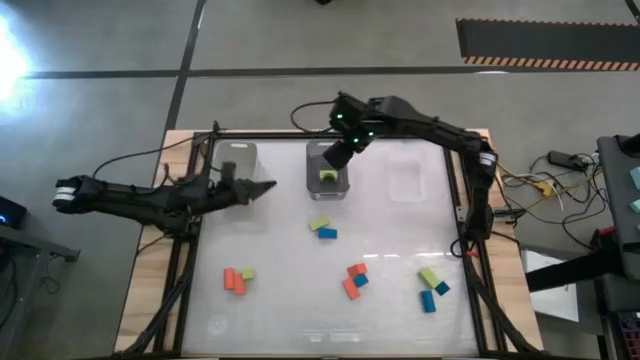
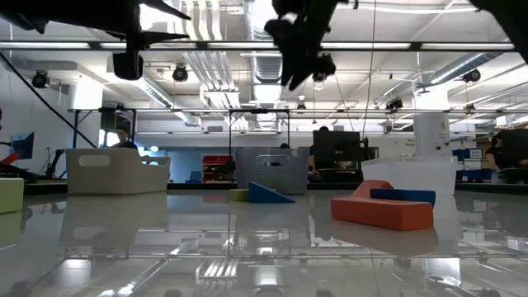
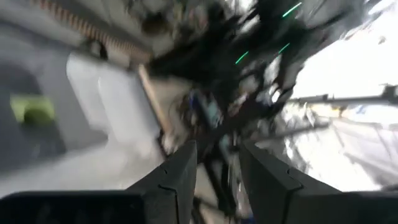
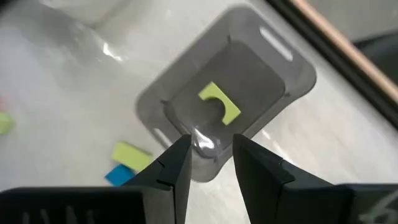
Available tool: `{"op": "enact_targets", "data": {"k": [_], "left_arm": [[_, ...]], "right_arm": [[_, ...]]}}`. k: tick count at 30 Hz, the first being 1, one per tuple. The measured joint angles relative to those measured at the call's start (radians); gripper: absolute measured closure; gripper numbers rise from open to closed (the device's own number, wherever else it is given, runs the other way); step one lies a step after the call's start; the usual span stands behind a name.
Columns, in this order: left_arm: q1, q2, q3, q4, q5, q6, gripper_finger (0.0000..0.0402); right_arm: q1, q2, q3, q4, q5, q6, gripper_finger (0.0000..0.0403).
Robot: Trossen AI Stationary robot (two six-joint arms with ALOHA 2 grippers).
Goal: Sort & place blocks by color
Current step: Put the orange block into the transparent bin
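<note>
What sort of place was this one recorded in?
Likely a large open lab or workshop hall: the low view shows exposed ceiling ducts and monitors beyond the table, and the high view shows a concrete floor with hazard-striped tape.

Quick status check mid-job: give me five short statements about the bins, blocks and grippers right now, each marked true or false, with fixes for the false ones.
1. The middle bin holds a lime green block. True.
2. The right gripper hangs over the middle bin, empty. True.
3. The left gripper is clamped on an orange block. False: it holds nothing.
4. All blocks are already binned. False: orange, green and blue ones lie loose on the table.
5. The right bin holds blue blocks. False: none shows inside.
</note>
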Motion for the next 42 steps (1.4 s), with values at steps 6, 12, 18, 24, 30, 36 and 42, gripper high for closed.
{"op": "enact_targets", "data": {"k": [6, 12, 18, 24, 30, 36, 42], "left_arm": [[-0.002, 0.112, 0.156, -0.363, 0.218, -0.061, 0.0295], [-0.02, 0.228, 0.366, -0.717, 0.536, 0.1, 0.0295], [-0.091, 0.3, 0.511, -0.93, 0.677, 0.297, 0.0295], [-0.192, 0.305, 0.528, -1.107, 0.702, 0.094, 0.0295], [-0.326, 0.305, 0.439, -1.214, 0.676, -0.428, 0.0295], [-0.401, 0.305, 0.328, -1.202, 0.596, -0.653, 0.0295], [-0.426, 0.316, 0.231, -1.2, 0.59, -0.757, 0.0294]], "right_arm": [[0.021, -0.11, -0.001, 0.012, 0.008, -0.073, 0.0304], [0.032, -0.164, -0.001, 0.017, 0.009, -0.112, 0.0315], [0.039, -0.18, -0.002, 0.021, 0.01, -0.127, 0.0324], [0.063, -0.186, -0.005, 0.023, 0.011, -0.135, 0.0327], [0.089, -0.186, -0.011, 0.025, 0.032, -0.134, 0.0328], [0.088, -0.186, -0.034, 0.03, 0.036, -0.134, 0.033], [0.088, -0.186, -0.05, 0.03, 0.036, -0.124, 0.033]]}}
